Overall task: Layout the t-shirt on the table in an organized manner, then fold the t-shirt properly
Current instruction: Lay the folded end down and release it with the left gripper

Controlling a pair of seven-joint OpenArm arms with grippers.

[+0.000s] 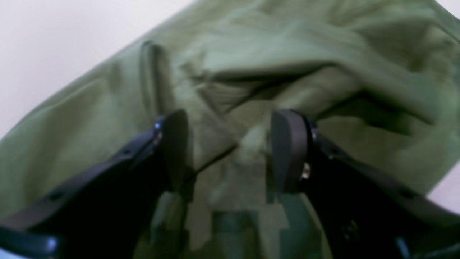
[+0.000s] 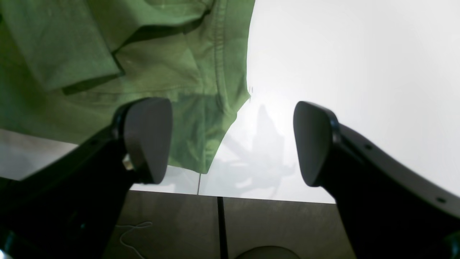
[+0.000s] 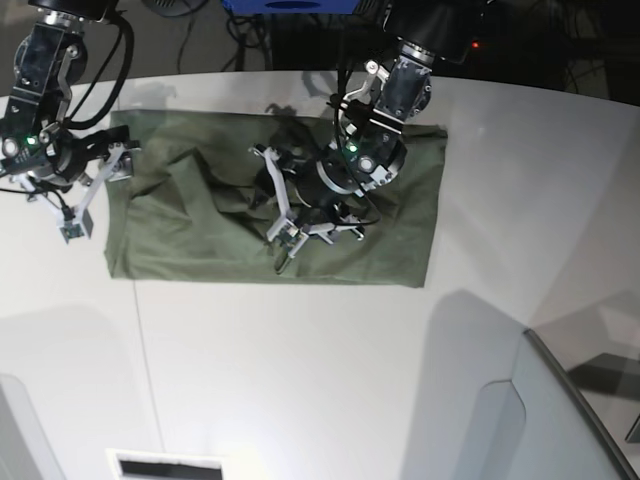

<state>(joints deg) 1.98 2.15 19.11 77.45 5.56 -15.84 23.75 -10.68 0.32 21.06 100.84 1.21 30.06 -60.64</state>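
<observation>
- Here the t-shirt (image 3: 270,200) lies spread across the far part of the table (image 3: 330,370), a wide olive-green shape with long straight edges and a rumpled, bunched patch near its middle.
- The left gripper (image 3: 295,205) hangs over that rumpled middle; in its wrist view the left gripper (image 1: 230,144) shows both dark fingers (image 1: 287,147) standing apart, with wrinkled green cloth (image 1: 287,54) filling the frame between and beyond them. Nothing is pinched; whether the tips touch the fabric is not clear, as this view is blurred.
- The right gripper (image 3: 85,195) sits at the shirt's edge on the base view's left, partly over bare table.
- In its own wrist view the right gripper (image 2: 231,140) is spread wide and holds nothing: one finger (image 2: 147,136) is over the stitched hem of the shirt (image 2: 90,54), the other over white tabletop (image 2: 359,72).
- A folded-over flap of cloth and a double-stitched seam show near that hem.
- No brand, print or readable writing shows on the shirt in any view.
- A grey panel (image 3: 570,410) stands at the table's near right corner.
</observation>
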